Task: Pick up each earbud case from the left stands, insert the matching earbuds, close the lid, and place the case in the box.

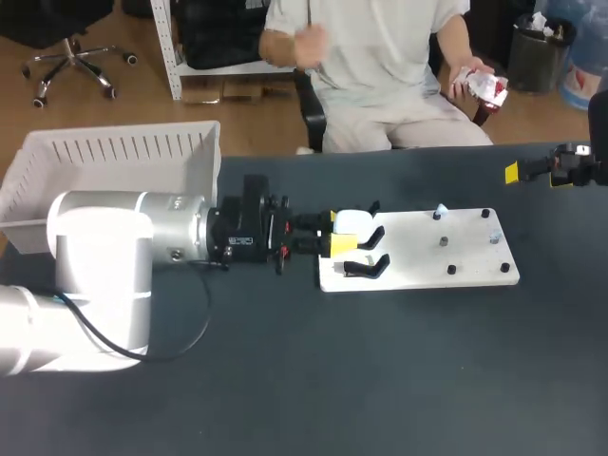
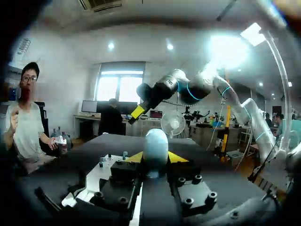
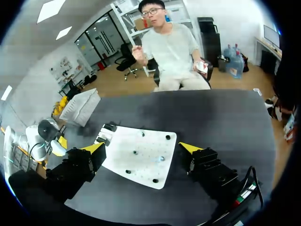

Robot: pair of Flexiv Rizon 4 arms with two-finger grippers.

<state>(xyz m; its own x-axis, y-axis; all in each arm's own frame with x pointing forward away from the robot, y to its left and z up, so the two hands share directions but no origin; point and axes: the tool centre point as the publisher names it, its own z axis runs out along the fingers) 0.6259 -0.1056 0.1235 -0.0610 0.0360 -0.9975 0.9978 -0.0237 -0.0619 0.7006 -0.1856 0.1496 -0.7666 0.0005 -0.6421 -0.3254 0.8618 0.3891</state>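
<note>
The left gripper (image 1: 339, 233) is clamped on a white earbud case (image 2: 155, 146) by the white board (image 1: 427, 252). The right gripper (image 3: 141, 148) has its fingers wide apart, holding nothing.

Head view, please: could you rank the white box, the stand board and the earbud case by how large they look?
1. white box: largest, even with a corner hidden.
2. stand board: clearly smaller than the box.
3. earbud case: by far the smallest.

Counter (image 1: 380, 380) plain dark grey. On it white board (image 1: 418, 252), black stands (image 1: 366, 268); case (image 1: 351, 221) white, perhaps bluish. Corner box (image 1: 114, 152) white, slatted.
</note>
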